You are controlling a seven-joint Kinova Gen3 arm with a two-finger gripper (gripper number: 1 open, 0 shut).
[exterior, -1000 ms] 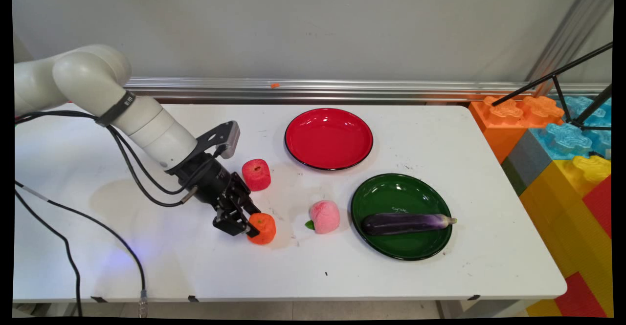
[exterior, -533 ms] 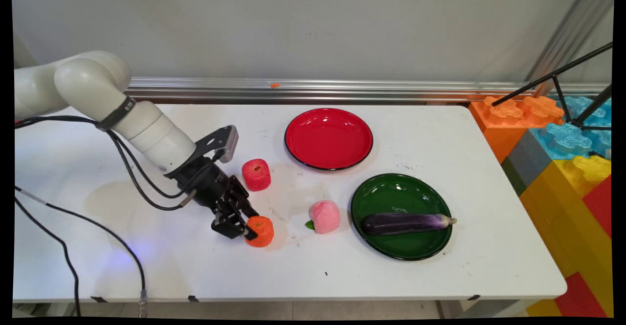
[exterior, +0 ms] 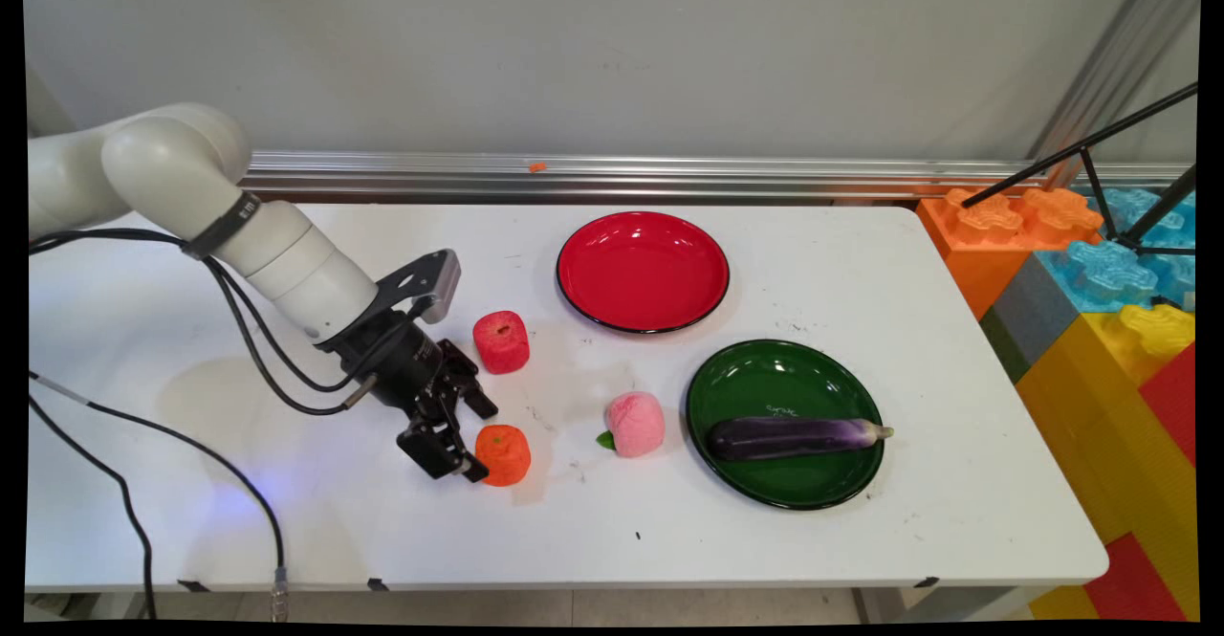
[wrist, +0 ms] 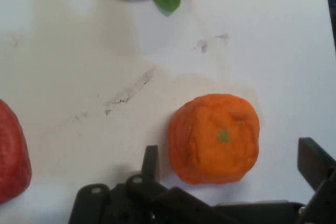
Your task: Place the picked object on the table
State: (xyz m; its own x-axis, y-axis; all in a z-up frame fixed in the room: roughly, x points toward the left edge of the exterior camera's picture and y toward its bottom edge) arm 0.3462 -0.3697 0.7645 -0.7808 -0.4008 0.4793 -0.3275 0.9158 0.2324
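White worktop (exterior: 861,263) against a pale wall, coloured blocks stacked off its right end. Low over the worktop's left half, gripper (exterior: 470,440) spread wide, pinching nothing. Between its fingers (wrist: 150,157), an orange toy fruit (exterior: 504,454), resting on the worktop stem up; from the hand view, one finger just beside the fruit's flank, the other well apart on the far side, contact not certain. Behind the gripper, near it, a red toy fruit (exterior: 501,341). To the right of the orange one, a pink peach (exterior: 635,423) with a green leaf. Farther back, a red plate (exterior: 643,273) holding nothing. Beside the peach, a green plate (exterior: 765,378) carrying a purple eggplant (exterior: 794,436) lying lengthwise.
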